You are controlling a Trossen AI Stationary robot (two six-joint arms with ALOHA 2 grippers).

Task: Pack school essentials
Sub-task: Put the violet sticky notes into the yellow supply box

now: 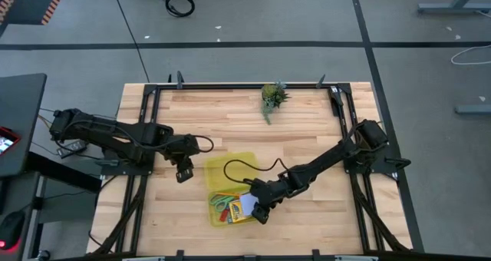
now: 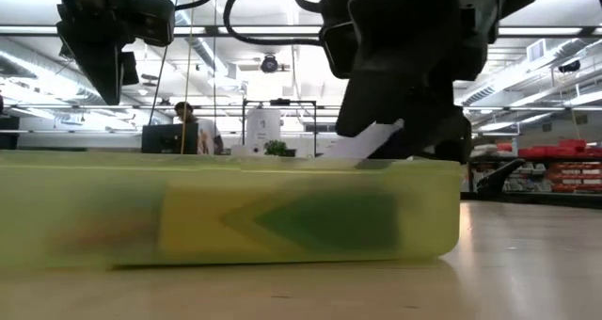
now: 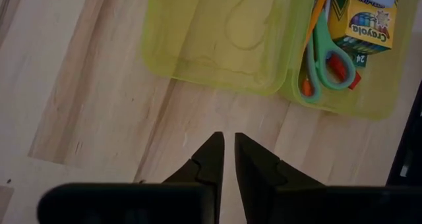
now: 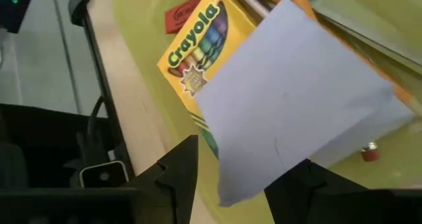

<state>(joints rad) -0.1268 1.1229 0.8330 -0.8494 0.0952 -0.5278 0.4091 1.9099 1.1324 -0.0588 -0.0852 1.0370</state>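
A translucent yellow case (image 1: 230, 173) lies open on the table. Its near half holds green-handled scissors (image 3: 326, 59), an orange pencil (image 3: 316, 13), a Crayola crayon box (image 4: 198, 49) and a small red eraser (image 4: 183, 13). My right gripper (image 1: 257, 207) hangs over that half, part open at the pale blue note pad (image 4: 297, 99). In the low view the pad (image 2: 372, 139) slants above the case's rim. My left gripper (image 1: 184, 173) hovers left of the case with its fingers (image 3: 217, 151) together, holding nothing. My right gripper has its two fingers apart at one corner (image 4: 231, 184) of the note pad, not holding it. The fingers come from above, slanting down. The pad is tilted over the crayon box inside the case. Whether its far end rests on anything I cannot tell.
A small potted plant (image 1: 272, 96) stands near the table's far edge. Bare wood lies left of the case under my left gripper and to the right of the case. A black frame runs around the table. A person sits at a desk far behind (image 2: 193, 122).
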